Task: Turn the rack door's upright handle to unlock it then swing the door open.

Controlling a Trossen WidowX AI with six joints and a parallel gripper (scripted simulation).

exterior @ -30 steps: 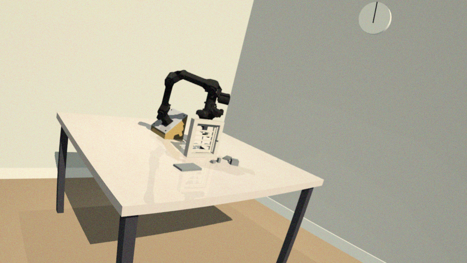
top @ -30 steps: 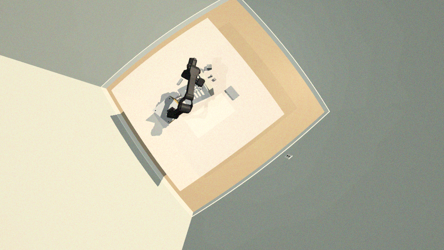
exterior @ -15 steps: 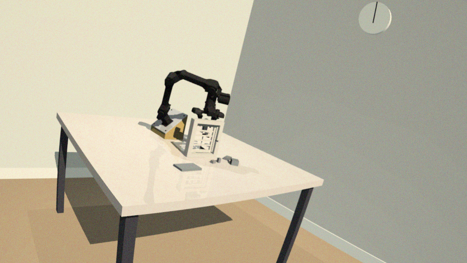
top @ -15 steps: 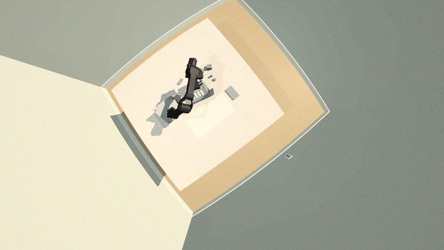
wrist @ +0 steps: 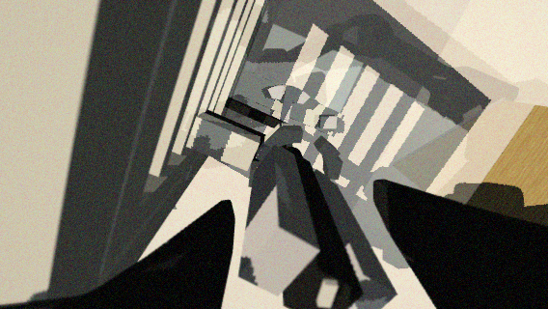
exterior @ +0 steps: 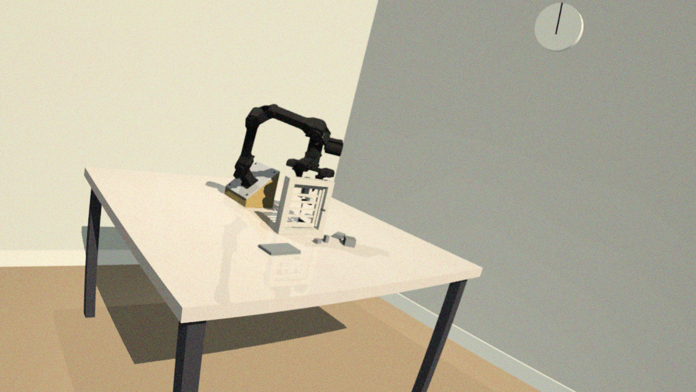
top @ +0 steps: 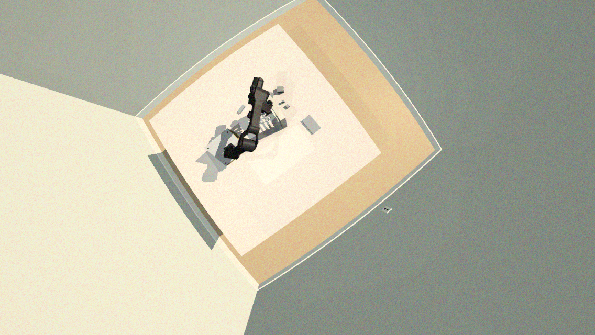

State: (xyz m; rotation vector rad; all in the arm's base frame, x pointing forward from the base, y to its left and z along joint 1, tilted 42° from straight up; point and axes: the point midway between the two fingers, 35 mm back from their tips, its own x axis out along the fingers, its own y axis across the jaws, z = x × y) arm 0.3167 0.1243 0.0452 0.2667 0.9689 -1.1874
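The pale rack frame (exterior: 283, 209) stands upright on the table; its dark shaded side (wrist: 127, 97) fills the left of the wrist view. The barred door (wrist: 178, 103) looks roughly in line with the frame; its exact angle is unclear. The dark grey upright handle (wrist: 296, 193) shows in the centre of the wrist view, seen from above, with black bars running from it toward the door. My gripper (exterior: 311, 175) (wrist: 302, 199) is open and points down behind the frame. One finger is at each side of the handle, with gaps visible. Whether the handle is turned cannot be told.
A flat grey plate (top: 310, 124) (exterior: 279, 248) lies in front of the rack. Several grey blocks (top: 280, 89) (exterior: 348, 241) lie beside it, and another block (top: 241, 109) lies behind the rack. The arm stands on a wedge-shaped base (exterior: 260, 198) with wooden sides (wrist: 526, 154).
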